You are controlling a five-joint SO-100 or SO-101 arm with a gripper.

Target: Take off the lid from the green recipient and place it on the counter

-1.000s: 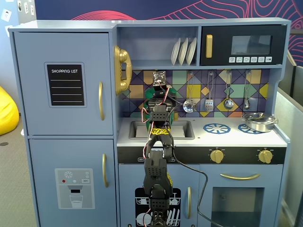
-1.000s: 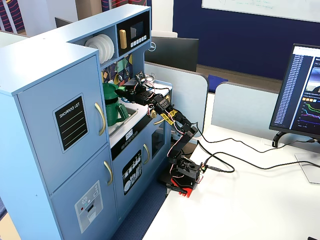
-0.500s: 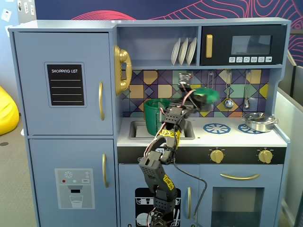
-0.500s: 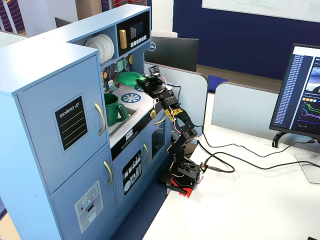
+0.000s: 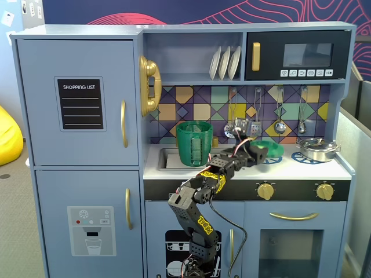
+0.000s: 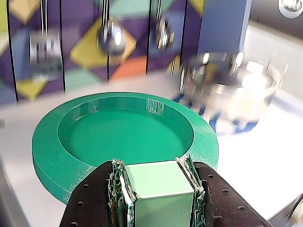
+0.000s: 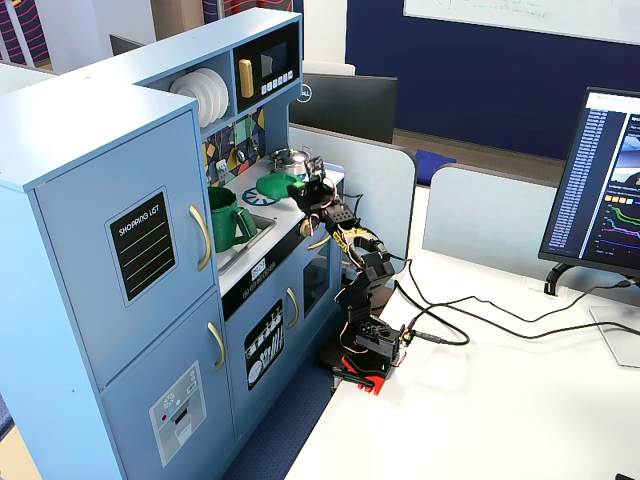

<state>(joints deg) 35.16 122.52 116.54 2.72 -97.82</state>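
The jaws are clamped tight on the lid's pale tab, nothing slack about it. The lid (image 6: 94, 137) is already off the green recipient (image 5: 194, 143), which stands open in the sink toward the worktop's left end. In the wrist view the disc hangs tilted over the worktop (image 6: 265, 161), near the middle, with the steel pot (image 5: 317, 149) further toward the right edge. Placing step, I'd judge: lower it flat, clear of the pot, then part the jaws.
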